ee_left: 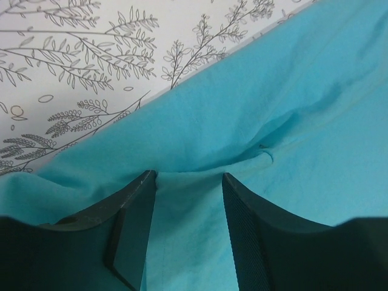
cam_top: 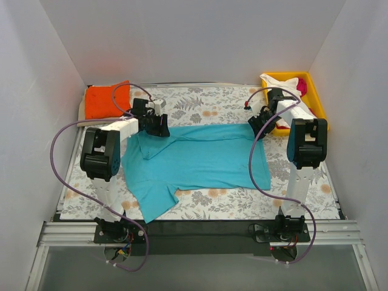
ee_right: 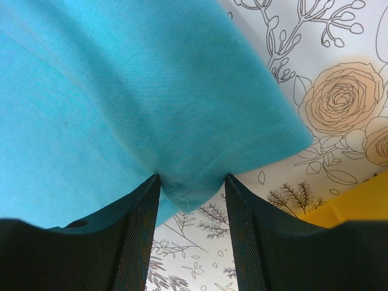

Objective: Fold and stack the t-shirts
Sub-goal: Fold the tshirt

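Top view: both fingertip pairs hidden behind wrist housings. Yellow tray (cam_top: 315, 97) contents partly blocked by right arm. Wrist views crop teal t-shirt (cam_top: 194, 160) at frame edges.

A teal t-shirt (cam_top: 197, 159) covers the middle of the floral table cloth (cam_top: 200, 108), leaving bare strips along the far and near edges. An orange shirt (cam_top: 107, 100) blocks the far-left corner; a yellow tray (cam_top: 315, 97) of shirts fills the far-right one.
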`<state>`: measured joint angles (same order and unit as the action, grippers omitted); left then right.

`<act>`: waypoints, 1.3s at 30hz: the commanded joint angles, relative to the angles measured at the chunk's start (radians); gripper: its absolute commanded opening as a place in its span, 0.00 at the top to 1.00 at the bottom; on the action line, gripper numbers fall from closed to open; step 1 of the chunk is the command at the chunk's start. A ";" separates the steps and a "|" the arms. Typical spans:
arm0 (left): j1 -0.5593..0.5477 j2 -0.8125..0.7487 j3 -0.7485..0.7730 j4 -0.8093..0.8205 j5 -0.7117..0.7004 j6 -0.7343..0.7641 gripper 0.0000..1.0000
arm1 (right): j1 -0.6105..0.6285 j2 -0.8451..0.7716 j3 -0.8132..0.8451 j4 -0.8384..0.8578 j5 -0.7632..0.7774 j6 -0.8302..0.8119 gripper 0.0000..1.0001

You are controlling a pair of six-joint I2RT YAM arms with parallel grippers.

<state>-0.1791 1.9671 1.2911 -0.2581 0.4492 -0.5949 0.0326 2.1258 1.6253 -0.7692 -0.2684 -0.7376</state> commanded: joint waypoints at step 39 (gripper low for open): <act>-0.120 -0.249 -0.193 -0.187 0.086 0.004 0.59 | -0.007 -0.038 0.053 -0.082 -0.026 -0.014 0.57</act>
<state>-0.3046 1.7504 1.0733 -0.4168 0.5575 -0.5892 0.0326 2.1258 1.6413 -0.8154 -0.2687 -0.7383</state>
